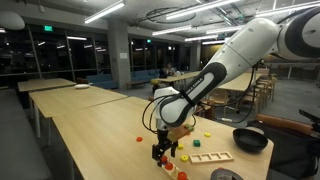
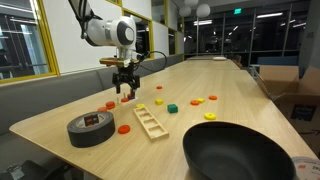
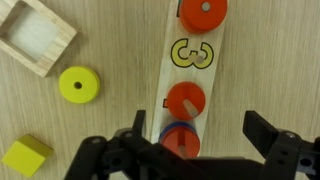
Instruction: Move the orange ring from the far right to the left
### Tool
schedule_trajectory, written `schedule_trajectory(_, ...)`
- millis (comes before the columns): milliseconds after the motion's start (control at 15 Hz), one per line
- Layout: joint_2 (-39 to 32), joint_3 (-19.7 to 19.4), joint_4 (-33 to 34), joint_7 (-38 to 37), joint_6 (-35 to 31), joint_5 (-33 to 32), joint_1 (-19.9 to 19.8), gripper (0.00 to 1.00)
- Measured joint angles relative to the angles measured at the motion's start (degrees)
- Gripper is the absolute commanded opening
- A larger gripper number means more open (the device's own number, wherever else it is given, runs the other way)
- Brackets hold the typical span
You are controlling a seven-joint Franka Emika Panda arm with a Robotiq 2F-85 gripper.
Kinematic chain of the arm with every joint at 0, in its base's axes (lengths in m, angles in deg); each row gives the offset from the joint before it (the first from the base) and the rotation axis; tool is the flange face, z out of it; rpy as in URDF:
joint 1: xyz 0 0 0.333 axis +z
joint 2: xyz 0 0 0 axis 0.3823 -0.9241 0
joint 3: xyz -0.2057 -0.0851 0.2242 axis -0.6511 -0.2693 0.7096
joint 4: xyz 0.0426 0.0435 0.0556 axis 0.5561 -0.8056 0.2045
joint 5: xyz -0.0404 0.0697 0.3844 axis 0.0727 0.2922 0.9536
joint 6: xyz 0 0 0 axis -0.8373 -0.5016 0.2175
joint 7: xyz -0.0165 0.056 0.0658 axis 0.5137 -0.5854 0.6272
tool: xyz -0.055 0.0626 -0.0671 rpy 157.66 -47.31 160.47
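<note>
In the wrist view a pale wooden peg strip printed with a 3 carries three orange rings. One is at the top, one in the middle, and one sits on a blue ring at the bottom. My gripper is open and empty above the strip. The lowest orange ring lies between the fingers, nearer the left one. In both exterior views the gripper hangs low over the table, fingers pointing down.
A yellow ring, a yellow cube and a wooden box lie beside the strip. A black pan, a tape roll, a wooden ladder-like frame and loose coloured pieces are on the table.
</note>
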Motion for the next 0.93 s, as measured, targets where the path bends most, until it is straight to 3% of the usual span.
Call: schedule_trajectory(933,-2.1,-0.83,2.06,-0.78,-1.59,-0.32,0.14,1.0)
